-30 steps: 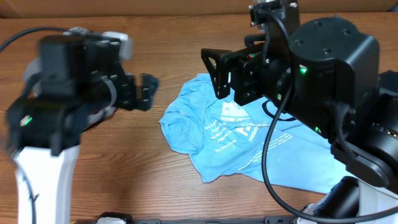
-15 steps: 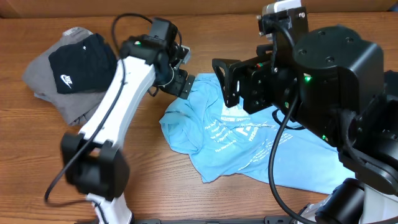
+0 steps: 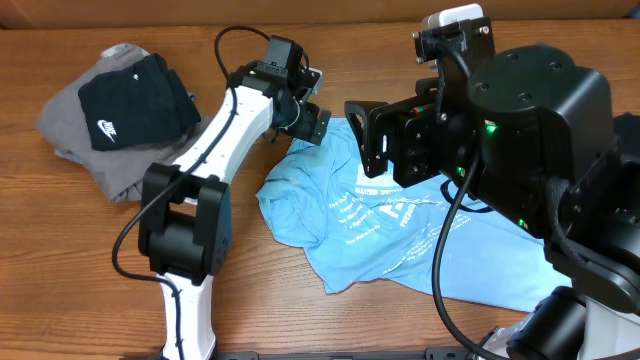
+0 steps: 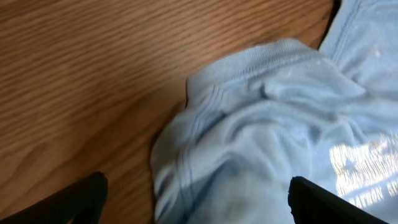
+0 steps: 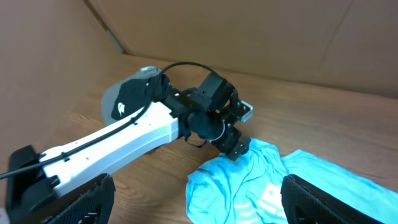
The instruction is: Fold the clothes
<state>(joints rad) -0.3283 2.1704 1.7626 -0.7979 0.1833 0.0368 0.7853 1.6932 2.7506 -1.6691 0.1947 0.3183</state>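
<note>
1. Wooden surface [image 3: 80, 250]: carries all the clothes.
2. Right arm [image 3: 530, 130]: bulky black housing raised over the right half, hiding part of the shirt from overhead.
3. Light blue T-shirt [image 3: 400, 230]: crumpled, centre to near right, white lettering up, one edge bunched at its far-left corner.
4. Left arm [image 3: 215, 150]: white, reaches from the near edge to that far-left corner.
5. Grey and black pile [image 3: 110, 120]: far left, well apart from the shirt; the black Nike-logo piece lies on the grey one.
6. Left gripper [image 4: 199, 199]: fingers wide apart, either side of the bunched edge, nothing clamped.
7. Right gripper [image 5: 194, 199]: fingers wide apart, empty, above the shirt.
</note>
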